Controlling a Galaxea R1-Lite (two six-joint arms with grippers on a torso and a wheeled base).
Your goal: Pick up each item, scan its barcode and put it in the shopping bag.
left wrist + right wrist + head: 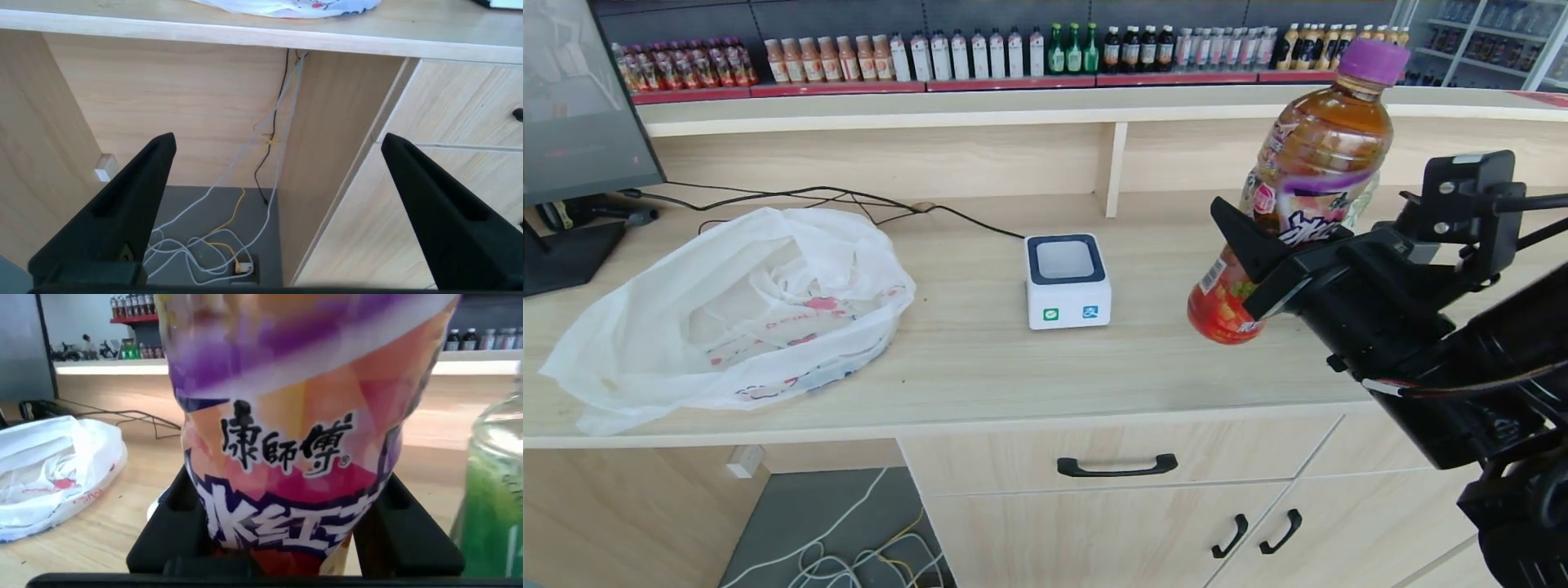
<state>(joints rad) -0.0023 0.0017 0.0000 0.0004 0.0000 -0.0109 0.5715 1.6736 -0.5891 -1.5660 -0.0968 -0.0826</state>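
Above counter (980,359), right fingers (1243,234) clamping tilted bottle (1319,147)

I record my right end effector (1289,238) gripping a tilted bottle (1319,139) right of the scanner (1066,282); the shopping bag (645,343) lies left on the counter (980,359).

My black right gripper (1290,241) clamps a tilted, purple-capped plastic bottle of amber drink (1319,139), arm raised. My black left gripper (278,151), held low, gapes wide.
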